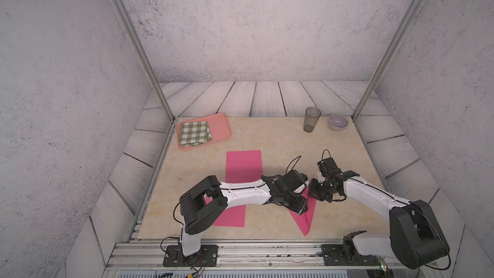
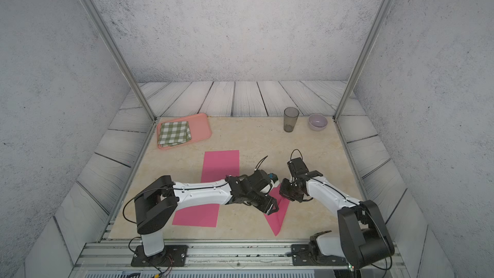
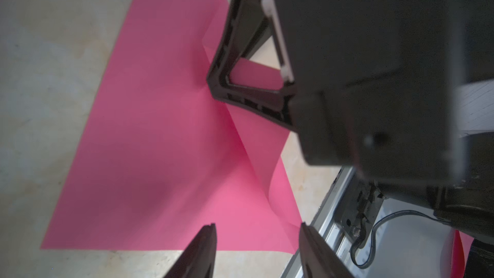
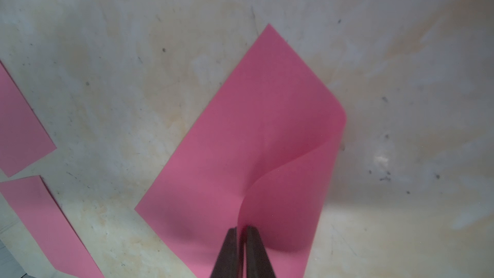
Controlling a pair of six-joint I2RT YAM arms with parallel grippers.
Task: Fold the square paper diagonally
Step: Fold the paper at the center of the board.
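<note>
In both top views my square paper (image 1: 304,220) lies near the tabletop's (image 1: 267,135) front edge. The left arm (image 1: 240,193) crosses two pink sheets (image 1: 243,165). The tray (image 1: 223,127), cup (image 1: 311,119) and bowl (image 1: 338,123) stand well back. Left wrist: the left tool (image 3: 256,247) is spread and empty above the paper, beside the front rail (image 3: 328,225). Right wrist: the right tool (image 4: 242,250) pinches the paper's curled-up flap, with bare tabletop beyond.

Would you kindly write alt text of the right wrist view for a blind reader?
The right gripper, shut, pinches a curled-over flap of the pink square paper on the beige table. More pink paper lies nearby.
</note>
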